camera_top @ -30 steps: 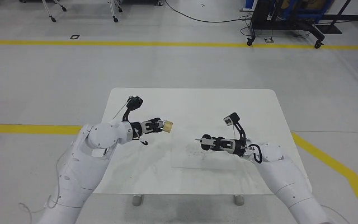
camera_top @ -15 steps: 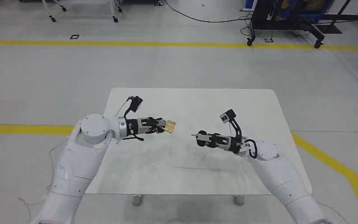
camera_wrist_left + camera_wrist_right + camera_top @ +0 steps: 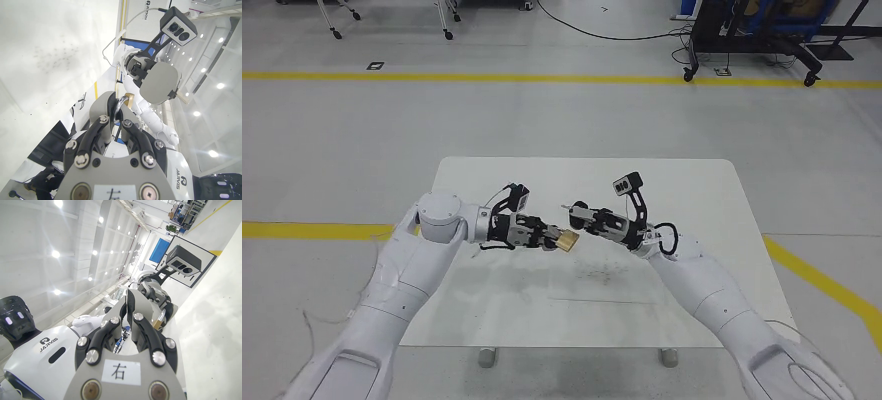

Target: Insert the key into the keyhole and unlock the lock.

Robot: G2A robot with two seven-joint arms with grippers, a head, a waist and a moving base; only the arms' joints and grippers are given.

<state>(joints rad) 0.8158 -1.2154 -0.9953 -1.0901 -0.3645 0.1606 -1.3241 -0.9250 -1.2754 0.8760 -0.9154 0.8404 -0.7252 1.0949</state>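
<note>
Top view: swung in from well apart a second ago to mid-frame over the table. Left gripper clamped on one lock, right gripper just beside it, pinching one key. Probably alignment next, key not yet in.

Left wrist view: fingers closed on lock, lower centre.

Right wrist view: fingers pressed together, centre.

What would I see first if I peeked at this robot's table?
Above the middle of the white rectangular table, the left gripper holds a brass padlock with a silver shackle. Close beside it, the right gripper pinches a small silver key.
</note>
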